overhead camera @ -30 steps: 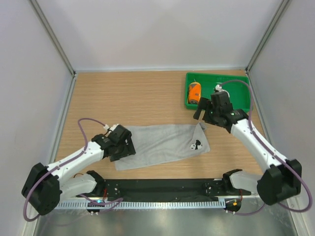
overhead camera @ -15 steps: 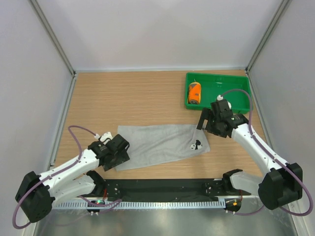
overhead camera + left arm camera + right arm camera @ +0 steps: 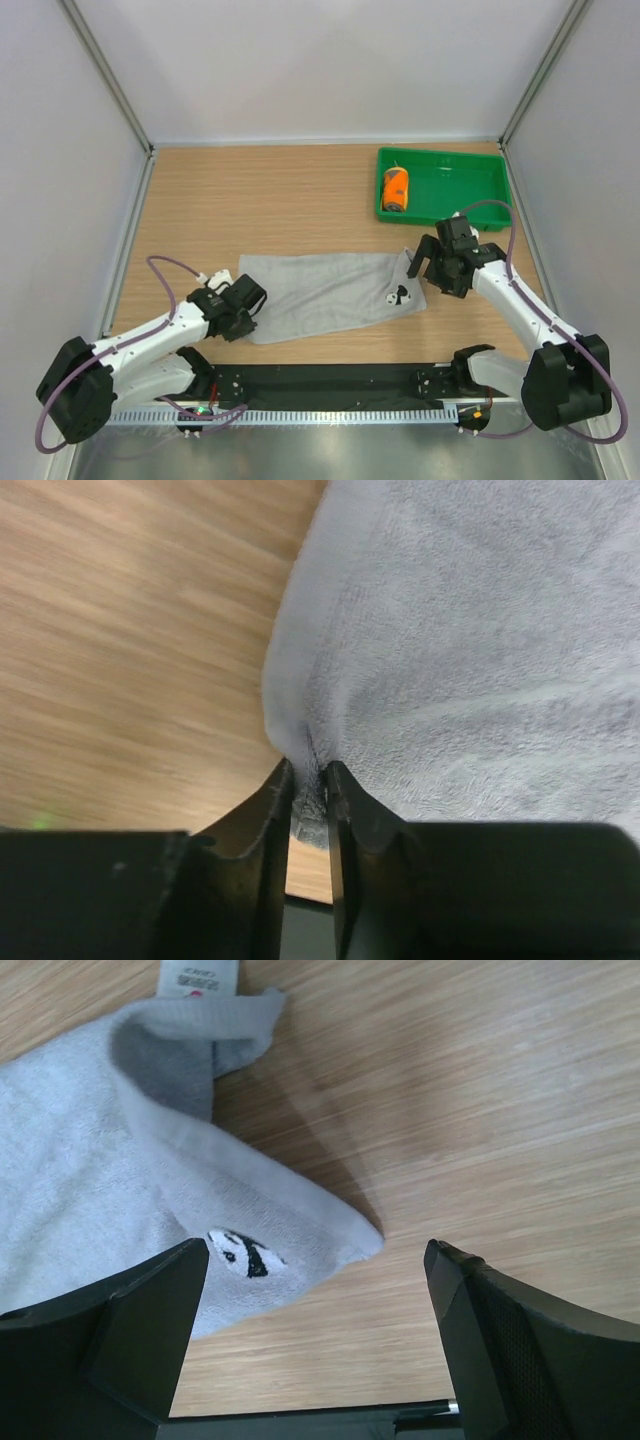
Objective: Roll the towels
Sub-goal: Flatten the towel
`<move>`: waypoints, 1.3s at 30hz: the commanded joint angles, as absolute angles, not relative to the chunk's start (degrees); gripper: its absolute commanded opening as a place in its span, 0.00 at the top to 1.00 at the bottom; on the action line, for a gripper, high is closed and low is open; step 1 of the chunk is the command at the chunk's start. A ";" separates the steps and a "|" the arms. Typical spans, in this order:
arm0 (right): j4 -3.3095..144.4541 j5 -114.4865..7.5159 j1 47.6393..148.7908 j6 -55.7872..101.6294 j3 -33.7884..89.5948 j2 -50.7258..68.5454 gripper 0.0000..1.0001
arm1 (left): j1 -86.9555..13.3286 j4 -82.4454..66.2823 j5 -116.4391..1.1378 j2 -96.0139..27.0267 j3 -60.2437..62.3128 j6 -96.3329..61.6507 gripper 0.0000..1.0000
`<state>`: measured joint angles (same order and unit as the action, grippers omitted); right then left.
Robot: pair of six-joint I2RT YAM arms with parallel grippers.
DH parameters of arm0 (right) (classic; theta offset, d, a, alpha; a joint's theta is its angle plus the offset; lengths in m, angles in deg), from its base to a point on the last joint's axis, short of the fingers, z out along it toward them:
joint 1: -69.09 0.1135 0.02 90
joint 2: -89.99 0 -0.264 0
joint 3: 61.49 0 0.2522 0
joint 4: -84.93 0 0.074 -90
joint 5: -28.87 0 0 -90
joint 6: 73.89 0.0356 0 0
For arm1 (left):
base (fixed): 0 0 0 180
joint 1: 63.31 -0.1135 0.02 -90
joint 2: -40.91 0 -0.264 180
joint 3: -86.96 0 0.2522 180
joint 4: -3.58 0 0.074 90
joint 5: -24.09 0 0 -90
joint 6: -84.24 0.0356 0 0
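Note:
A light grey towel [image 3: 330, 292] lies spread flat on the wooden table, with a small panda print [image 3: 397, 295] near its right end. My left gripper [image 3: 245, 318] is at the towel's near left corner, and in the left wrist view its jaws [image 3: 308, 788] are shut on a pinched fold of the grey towel [image 3: 470, 650]. My right gripper [image 3: 428, 272] hovers open over the right end; the towel's corner [image 3: 300, 1210] lies below its wide-spread fingers [image 3: 150, 1330]. The orange towel [image 3: 396, 188] lies rolled in the green tray [image 3: 450, 205].
The green tray stands at the back right, close behind the right arm. A white label [image 3: 198, 975] sticks out of the grey towel's folded-up far right corner. A black rail [image 3: 330, 385] runs along the near table edge. Grey walls enclose three sides.
The left gripper slid to the towel's near left corner and closed on it. The right gripper came from the tray's edge toward me, over the towel's right end, still open.

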<state>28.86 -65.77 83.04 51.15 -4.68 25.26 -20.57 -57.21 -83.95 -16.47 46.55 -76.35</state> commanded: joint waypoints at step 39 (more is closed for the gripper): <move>11.34 -56.73 82.36 57.15 13.50 47.97 0.99 | -20.16 -71.17 -77.43 -4.36 14.25 -57.01 1.00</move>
<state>21.34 -55.96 82.10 58.91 6.77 44.58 -20.29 -62.65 -77.64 -8.21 19.99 -59.41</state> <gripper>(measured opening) 0.038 0.009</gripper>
